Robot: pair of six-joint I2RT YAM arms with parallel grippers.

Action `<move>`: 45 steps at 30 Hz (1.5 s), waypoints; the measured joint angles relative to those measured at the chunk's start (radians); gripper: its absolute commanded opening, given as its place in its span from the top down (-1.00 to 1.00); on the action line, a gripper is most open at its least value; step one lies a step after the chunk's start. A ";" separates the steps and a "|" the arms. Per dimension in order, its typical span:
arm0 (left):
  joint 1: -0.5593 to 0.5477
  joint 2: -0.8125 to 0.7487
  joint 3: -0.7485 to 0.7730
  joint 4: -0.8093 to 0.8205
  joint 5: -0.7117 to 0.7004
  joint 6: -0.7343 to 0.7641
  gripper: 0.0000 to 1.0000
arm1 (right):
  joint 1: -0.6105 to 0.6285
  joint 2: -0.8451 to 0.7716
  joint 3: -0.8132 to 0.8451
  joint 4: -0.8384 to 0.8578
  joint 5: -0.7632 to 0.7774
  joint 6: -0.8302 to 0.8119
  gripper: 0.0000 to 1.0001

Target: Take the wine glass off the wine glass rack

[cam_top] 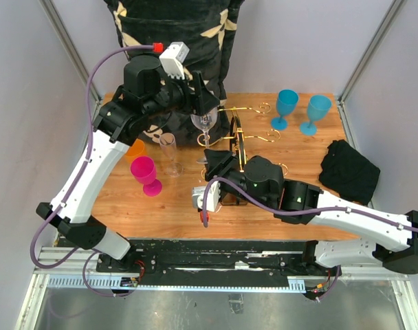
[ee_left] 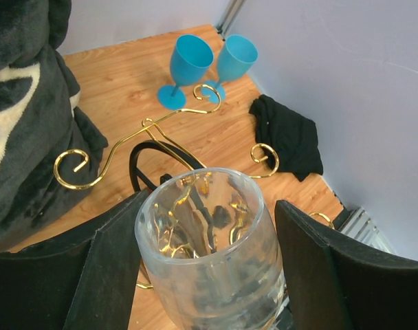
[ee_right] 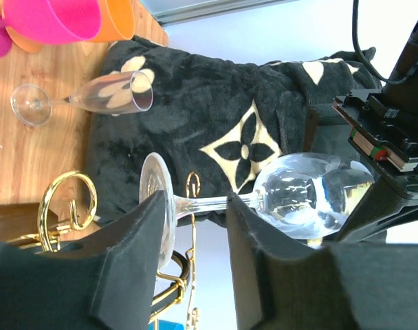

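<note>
Left gripper (ee_left: 209, 205) has its jaws apart around the bowl of the wine glass (ee_left: 216, 289). One finger looks to touch it, and there's a thin gap on the other side. Right gripper (ee_right: 194, 203) is parted too, down by the stem and foot, not squeezing anything.

Just one wine glass, and it's upright: rim up, foot down, stem vertical. The foot is up off the table (cam_top: 126, 206), right beside the rack (cam_top: 236, 134). Can't tell if the foot rests on the gold wires. One rack, mid-table.

Further out there's one clear flute (cam_top: 169, 152), one pink goblet (cam_top: 144, 172) and one orange cup (cam_top: 136, 148) to the left. Two blue goblets (ee_left: 190, 65) back right, one black cloth (cam_top: 348, 170) at the right edge, one dark blanket (cam_top: 174, 34) behind.
</note>
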 measured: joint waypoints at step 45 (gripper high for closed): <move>-0.011 -0.646 -1.145 0.441 -0.442 0.163 -0.05 | -0.160 -0.240 -0.076 0.303 0.420 0.235 -0.98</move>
